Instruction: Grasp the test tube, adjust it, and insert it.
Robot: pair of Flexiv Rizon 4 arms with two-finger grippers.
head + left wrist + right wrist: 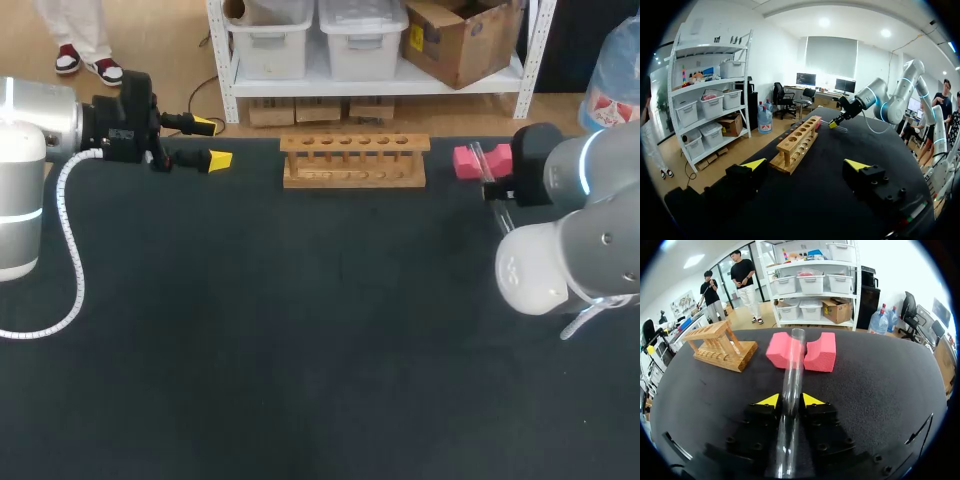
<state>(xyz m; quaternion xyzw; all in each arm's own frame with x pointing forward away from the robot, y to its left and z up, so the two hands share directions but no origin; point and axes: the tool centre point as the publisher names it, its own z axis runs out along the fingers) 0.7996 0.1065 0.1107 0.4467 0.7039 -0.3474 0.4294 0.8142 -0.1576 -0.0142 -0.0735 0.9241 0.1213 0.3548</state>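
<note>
At the left, the left arm is seen entering over the far left corner of the black desk (300, 350). Its tool (212, 142) is held level above the desk, pointed toward the middle. The two yellow-tipped fingers are spread wide apart and nothing is held between them. In the left wrist view, the same tool (806, 165) is seen with bare desk between its fingers.

At the middle of the far edge, a wooden test tube rack (354, 160) is set upright on the desk. A single row of round holes is cut in its top board. From the left wrist, the rack (800, 142) is seen ahead of the spread fingers, well apart from them.

To the right of the rack, a pink foam block (480, 160) with a notch in its middle is placed near the far edge. A clear glass test tube (790, 390) is pinched between the two fingers of the right tool (790, 401), one yellow tip being pressed against each side. The tube is held lengthwise along the fingers, and its open end is lined up with the notch in the foam block (822, 352). Whether the tube touches the foam cannot be told. In the head view, the right tool is largely hidden behind the right arm at the right edge.
</note>
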